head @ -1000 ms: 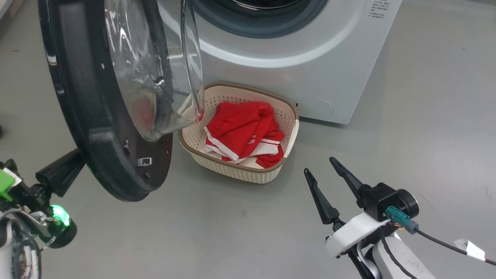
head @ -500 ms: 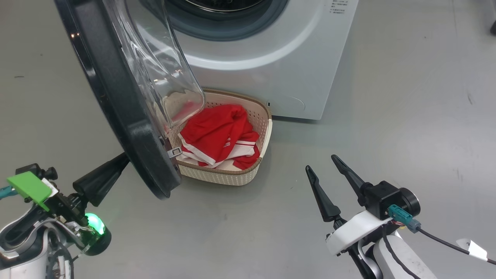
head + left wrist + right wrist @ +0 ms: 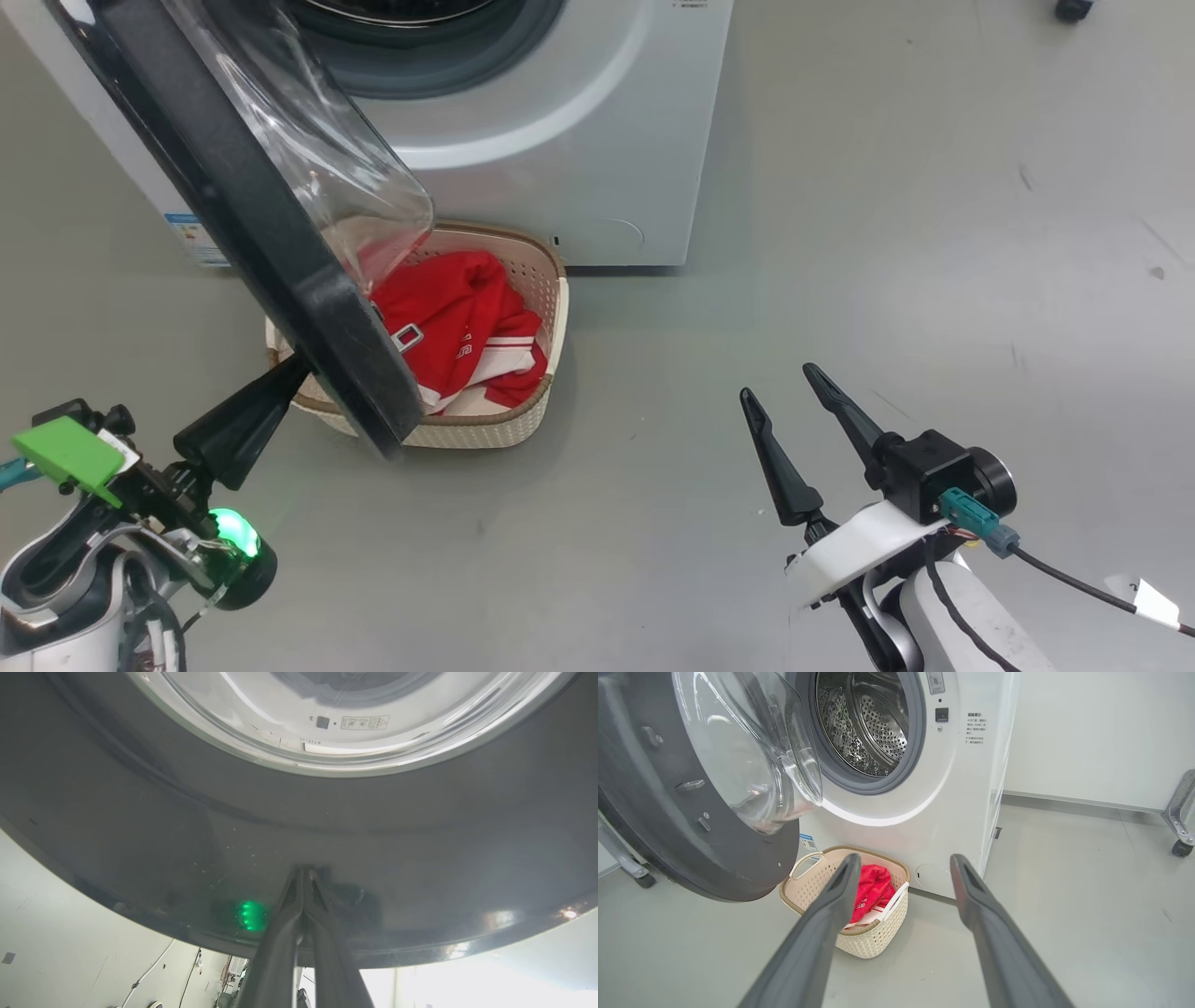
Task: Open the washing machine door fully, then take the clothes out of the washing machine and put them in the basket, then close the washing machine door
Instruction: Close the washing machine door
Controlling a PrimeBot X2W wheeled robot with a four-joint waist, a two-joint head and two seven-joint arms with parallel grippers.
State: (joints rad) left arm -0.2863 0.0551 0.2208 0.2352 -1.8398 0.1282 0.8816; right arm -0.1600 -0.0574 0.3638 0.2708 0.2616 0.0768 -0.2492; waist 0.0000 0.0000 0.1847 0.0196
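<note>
Here we have the white washing machine [image 3: 579, 140] standing on the grey floor [image 3: 840, 233], its mouth uncovered and the steel drum [image 3: 868, 723] showing in the right wrist view. The washing machine door [image 3: 252, 215] hangs out from the front at an angle, partly open, with its glass bowl [image 3: 317, 159] bulging toward the machine. In the head view the door's lower edge crosses the left part of the basket [image 3: 551, 308].

The basket sits on the floor just in front of the machine's base, below the door. The red and white clothes [image 3: 448, 317] lie heaped inside it.

Now the arms. The left arm comes up from the lower left, wrist low, a green light [image 3: 231, 532] glowing on it. It reaches up and forward to the door's outer side. The left gripper [image 3: 303, 872] has its two fingers pressed together with nothing between them, and in its wrist view the tips touch the door's glossy black rim below the glass.

The right arm rests at the lower right, well apart from the basket and the machine, with a cable [image 3: 1055, 574] trailing off its wrist. The right gripper [image 3: 780, 384] points up and forward over bare floor, fingers spread wide and empty.
</note>
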